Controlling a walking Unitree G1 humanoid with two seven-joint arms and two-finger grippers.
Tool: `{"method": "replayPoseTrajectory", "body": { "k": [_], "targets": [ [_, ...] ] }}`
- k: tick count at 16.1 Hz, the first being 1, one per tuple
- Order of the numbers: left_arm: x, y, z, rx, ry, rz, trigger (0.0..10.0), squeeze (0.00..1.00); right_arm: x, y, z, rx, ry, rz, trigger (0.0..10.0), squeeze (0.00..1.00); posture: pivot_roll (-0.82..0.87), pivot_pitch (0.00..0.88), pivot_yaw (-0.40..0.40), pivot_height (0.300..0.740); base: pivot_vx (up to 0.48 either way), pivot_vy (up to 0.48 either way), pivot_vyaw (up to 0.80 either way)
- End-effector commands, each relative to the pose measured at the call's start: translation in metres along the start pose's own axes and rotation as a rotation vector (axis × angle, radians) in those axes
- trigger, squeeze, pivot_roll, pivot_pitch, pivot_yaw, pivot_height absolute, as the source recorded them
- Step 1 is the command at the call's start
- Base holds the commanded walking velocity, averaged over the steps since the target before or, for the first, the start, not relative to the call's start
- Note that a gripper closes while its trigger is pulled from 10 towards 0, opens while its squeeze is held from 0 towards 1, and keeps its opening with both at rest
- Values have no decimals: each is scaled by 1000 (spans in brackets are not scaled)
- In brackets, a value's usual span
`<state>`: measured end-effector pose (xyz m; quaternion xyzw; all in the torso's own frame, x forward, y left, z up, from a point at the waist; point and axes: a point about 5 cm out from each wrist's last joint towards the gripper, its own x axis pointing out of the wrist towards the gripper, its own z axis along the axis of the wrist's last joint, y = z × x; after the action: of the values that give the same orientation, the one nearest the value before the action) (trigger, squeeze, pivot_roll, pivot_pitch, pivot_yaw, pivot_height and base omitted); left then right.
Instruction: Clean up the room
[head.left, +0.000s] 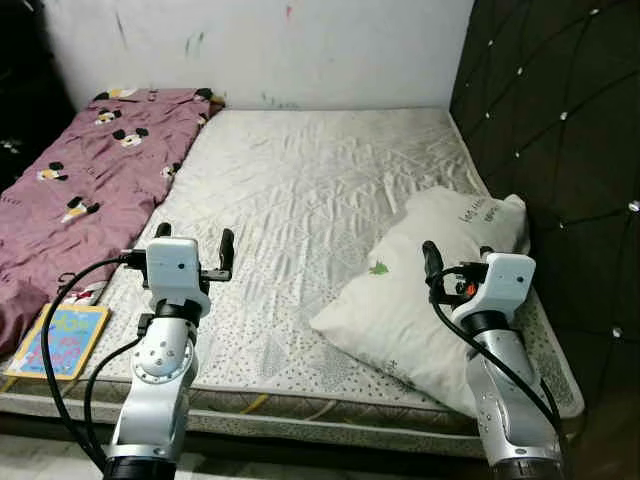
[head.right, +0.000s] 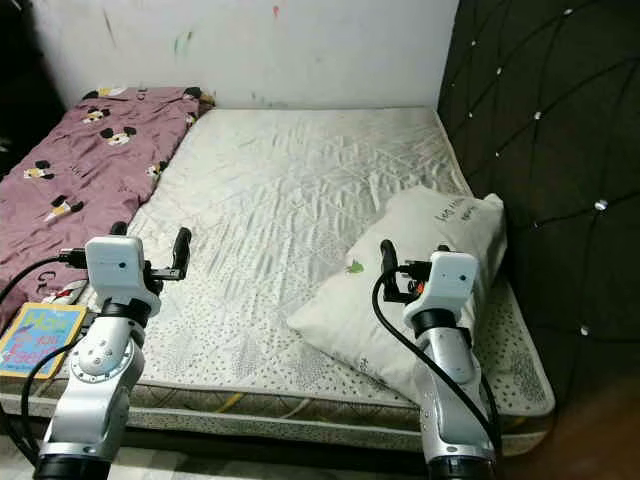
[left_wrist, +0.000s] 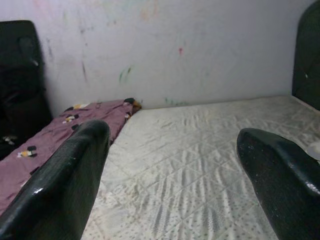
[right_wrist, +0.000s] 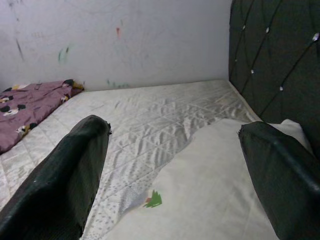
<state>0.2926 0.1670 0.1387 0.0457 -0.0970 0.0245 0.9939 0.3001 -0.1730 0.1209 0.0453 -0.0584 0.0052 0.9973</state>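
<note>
A white pillow (head.left: 400, 300) with a small green print lies askew on the right side of the bare quilted mattress (head.left: 300, 170). My right gripper (head.left: 458, 258) hovers open just above the pillow's near end (right_wrist: 210, 200), holding nothing. A purple blanket with cartoon mice (head.left: 80, 180) covers the left part of the mattress. A colourful children's book (head.left: 60, 340) lies by the mattress's near left corner. Above the mattress's near left part, my left gripper (head.left: 195, 248) is open and holds nothing; its two black fingers (left_wrist: 65, 180) frame the mattress and the far wall.
A dark tufted headboard (head.left: 560, 120) runs along the right side of the bed. A white wall with paint marks (head.left: 260, 40) closes the far end. The mattress's front edge (head.left: 300, 410) is just before me. Dark furniture (left_wrist: 20, 75) stands at the far left.
</note>
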Motion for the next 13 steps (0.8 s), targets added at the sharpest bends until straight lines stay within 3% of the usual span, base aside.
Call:
{"method": "replayPoseTrajectory", "body": {
  "k": [1, 5, 9, 13],
  "targets": [
    [-5, 3, -4, 13, 9, 24, 10000, 0, 2, 4, 0, 28, 0, 12, 10000, 0, 7, 0, 46, 740, 0, 0, 0],
    [-20, 6, -8, 6, 42, 29, 10000, 0, 1, 16, -7, 54, 31, 40, 10000, 0, 40, 0, 30, 740, 0, 0, -642],
    [-18, 5, 4, 5, 29, 23, 10000, 0, -3, 21, -7, 47, 49, 67, 10000, 0, 40, 84, 23, 740, 0, 0, 0],
    [-24, 5, 8, -10, 36, 49, 10000, 0, -10, 14, -13, 5, 94, 91, 10000, 0, 50, 123, -21, 740, 0, 0, 0]
  ]
}}
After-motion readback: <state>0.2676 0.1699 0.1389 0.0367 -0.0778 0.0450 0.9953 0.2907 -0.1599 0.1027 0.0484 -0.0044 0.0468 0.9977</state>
